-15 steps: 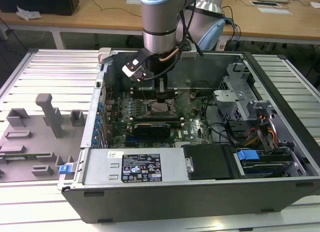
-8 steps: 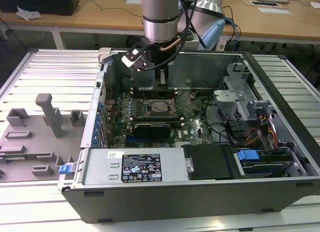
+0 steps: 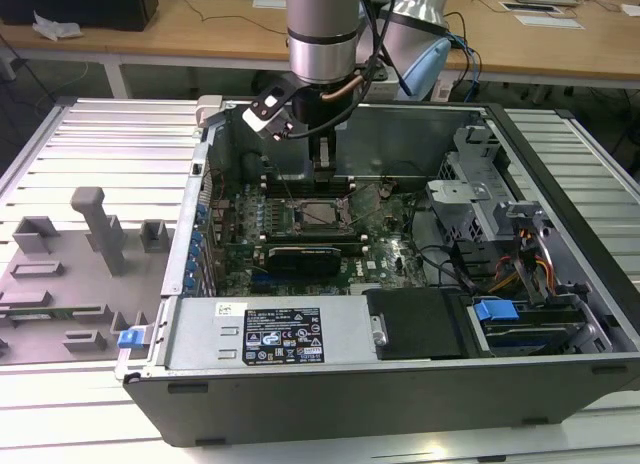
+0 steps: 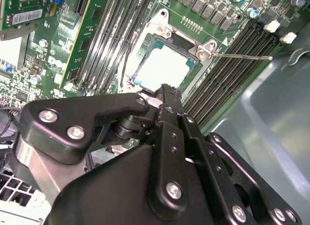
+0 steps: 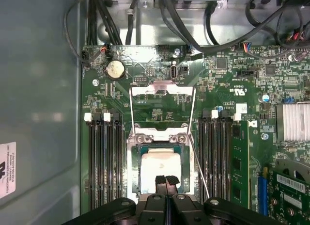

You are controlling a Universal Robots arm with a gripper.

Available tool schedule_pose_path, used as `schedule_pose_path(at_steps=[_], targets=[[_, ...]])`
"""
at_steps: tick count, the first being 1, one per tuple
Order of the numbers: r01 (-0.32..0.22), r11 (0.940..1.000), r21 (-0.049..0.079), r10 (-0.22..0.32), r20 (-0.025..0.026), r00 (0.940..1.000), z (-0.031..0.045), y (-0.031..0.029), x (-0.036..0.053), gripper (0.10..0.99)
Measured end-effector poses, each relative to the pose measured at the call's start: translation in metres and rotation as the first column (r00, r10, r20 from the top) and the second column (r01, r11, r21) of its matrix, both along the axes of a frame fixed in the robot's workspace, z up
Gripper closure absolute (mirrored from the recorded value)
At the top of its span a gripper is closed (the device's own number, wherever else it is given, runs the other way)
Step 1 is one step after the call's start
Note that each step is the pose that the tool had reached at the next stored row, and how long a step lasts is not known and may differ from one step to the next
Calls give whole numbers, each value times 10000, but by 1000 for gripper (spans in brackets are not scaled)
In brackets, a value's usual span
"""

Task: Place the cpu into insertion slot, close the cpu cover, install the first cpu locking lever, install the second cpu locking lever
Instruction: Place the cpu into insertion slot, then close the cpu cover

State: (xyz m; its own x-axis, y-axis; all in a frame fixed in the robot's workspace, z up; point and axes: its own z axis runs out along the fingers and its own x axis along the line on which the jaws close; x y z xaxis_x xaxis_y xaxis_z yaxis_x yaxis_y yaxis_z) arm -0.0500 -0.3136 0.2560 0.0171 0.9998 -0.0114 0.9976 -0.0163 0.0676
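One gripper (image 5: 166, 179), fingertips pressed together, at one edge of cpu (image 5: 157, 162); contact unclear. Tight room: memory slots (image 5: 104, 162) flanking both sides, grey case wall (image 5: 38, 113) beyond one bank. Cpu flat in insertion slot (image 5: 131, 169), square, edges parallel to memory slots. Cpu cover (image 5: 162, 90) swung open past slot. Green motherboard (image 5: 227, 94) beneath.

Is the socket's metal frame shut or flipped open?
Open. In the first wrist view the frame stands swung back from the socket, and the chip lies bare inside it.
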Motion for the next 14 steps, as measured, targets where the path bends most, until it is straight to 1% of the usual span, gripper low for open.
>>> schedule_pose_path(at_steps=[14], targets=[[-1,10000,-1,1,-86,10000,0,0,0,980]])
